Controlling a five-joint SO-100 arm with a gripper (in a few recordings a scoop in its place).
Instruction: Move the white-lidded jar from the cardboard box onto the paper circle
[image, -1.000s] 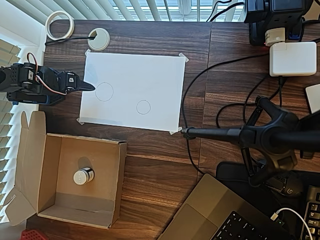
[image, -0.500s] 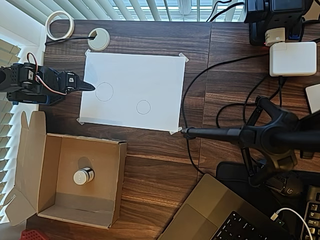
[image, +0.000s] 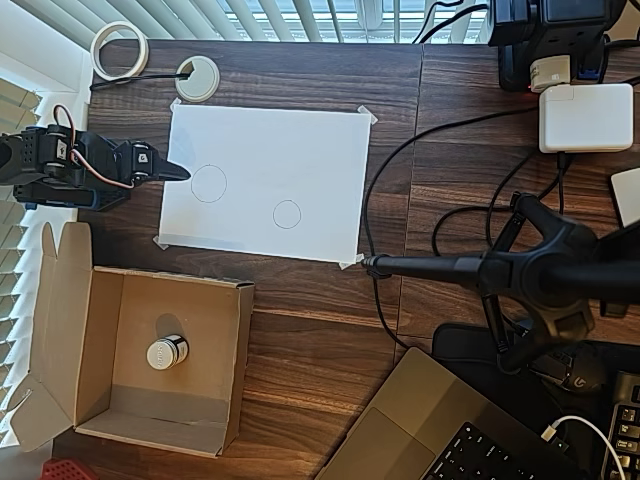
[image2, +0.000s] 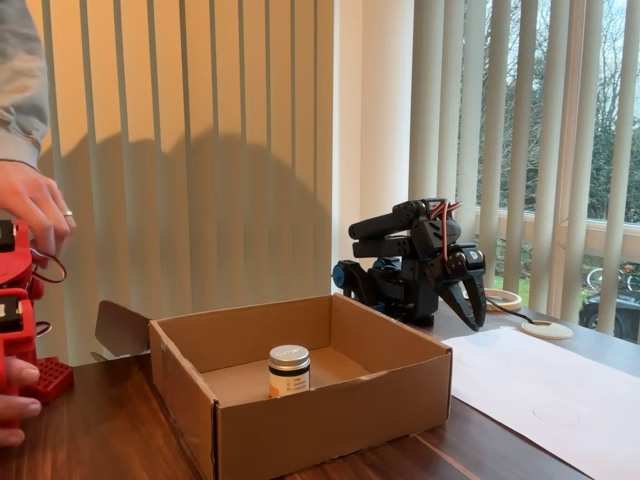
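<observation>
White-lidded jar (image: 167, 352) stood upright inside the cardboard box (image: 228, 365) near the desk's lower-left corner in the overhead view. Gripper (image: 175, 172), fingers closed and empty, pointed at the paper's left edge, the jar well below it.

We saw a plain brown cardboard box (image: 100, 330) at roughly 7 o'clock in the overhead view, holding a jar (image2: 289, 371) with a whitish-silver lid, dark glass and a pale label with an orange bit. The sheet (image: 300, 150) was white with thin grey circle outlines (image: 287, 214). The table (image: 320, 330) was dark wood grain, and the arm (image2: 410, 260) was black with blue parts and red wires.
</observation>
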